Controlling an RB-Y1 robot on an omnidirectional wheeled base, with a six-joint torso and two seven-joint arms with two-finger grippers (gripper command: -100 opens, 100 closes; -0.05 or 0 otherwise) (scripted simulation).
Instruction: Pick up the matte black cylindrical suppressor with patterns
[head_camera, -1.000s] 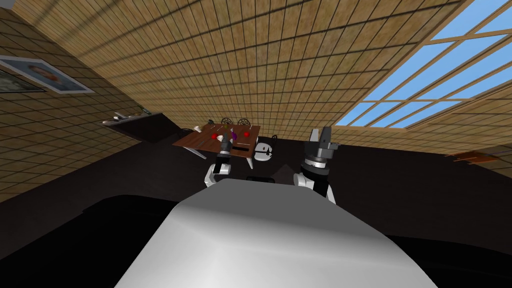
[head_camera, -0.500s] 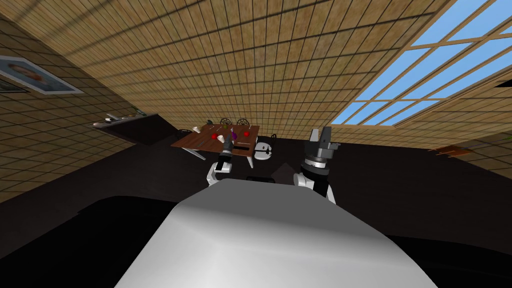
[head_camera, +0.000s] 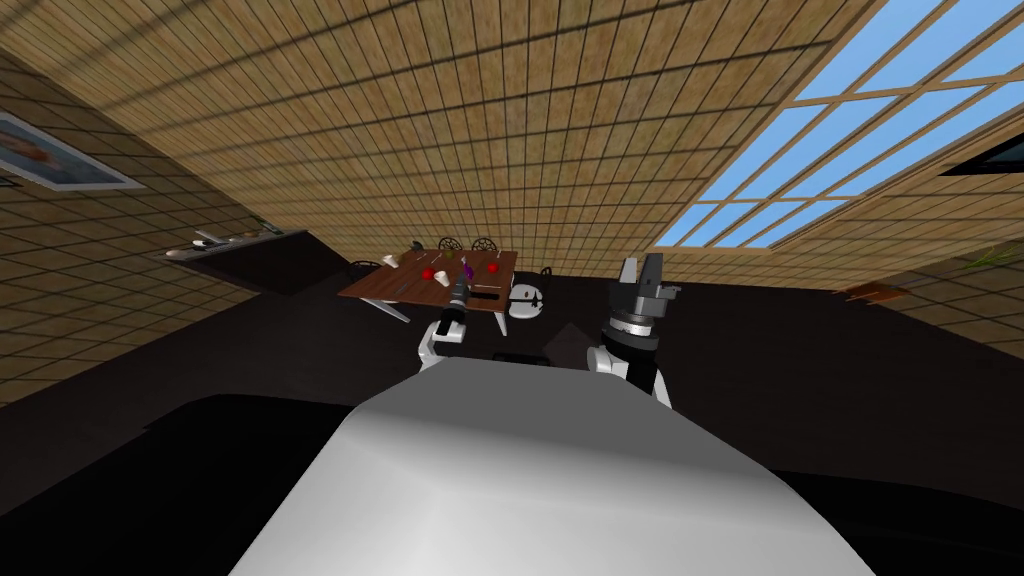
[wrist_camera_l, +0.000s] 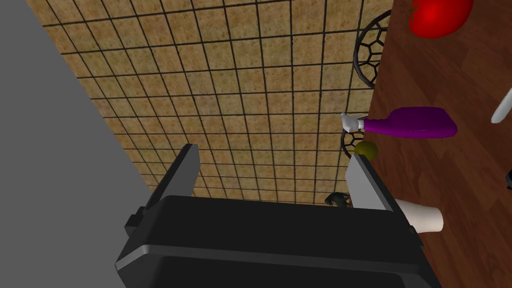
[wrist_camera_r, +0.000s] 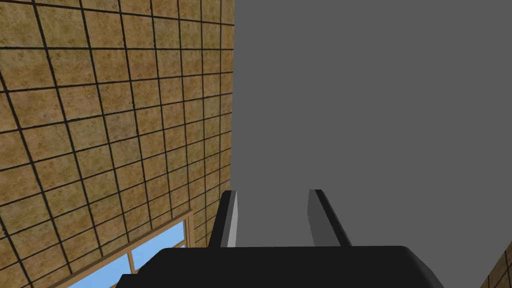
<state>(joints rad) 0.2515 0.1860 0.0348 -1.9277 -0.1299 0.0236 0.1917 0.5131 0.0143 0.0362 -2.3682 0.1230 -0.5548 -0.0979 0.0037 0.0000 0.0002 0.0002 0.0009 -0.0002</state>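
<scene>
A brown wooden table (head_camera: 400, 285) stands ahead. On it, near the front edge, lies a long dark thing (head_camera: 484, 292) that may be the suppressor; it is too small to tell its pattern. My left gripper (head_camera: 460, 287) reaches over the table's front edge just left of that thing. In the left wrist view the left gripper (wrist_camera_l: 275, 175) is open with nothing between its fingers, and the table (wrist_camera_l: 450, 165) runs beside it with a dark bit (wrist_camera_l: 509, 180) at the picture's edge. My right gripper (head_camera: 641, 262) is raised at the right, away from the table; its fingers (wrist_camera_r: 227, 215) stand apart and hold nothing.
On the table are a red tomato (wrist_camera_l: 440, 15), a purple bottle (wrist_camera_l: 410, 122), an olive-green ball (wrist_camera_l: 366, 149) and a white cup (wrist_camera_l: 422, 217). Dark wire-backed chairs (head_camera: 452, 243) stand behind it, a white one (head_camera: 526, 300) at its right. A shelf (head_camera: 235, 240) hangs on the left wall.
My view has turned: the wall picture and shelf have slid left. The left arm has moved a little right and down in my view. The right arm has not moved.
</scene>
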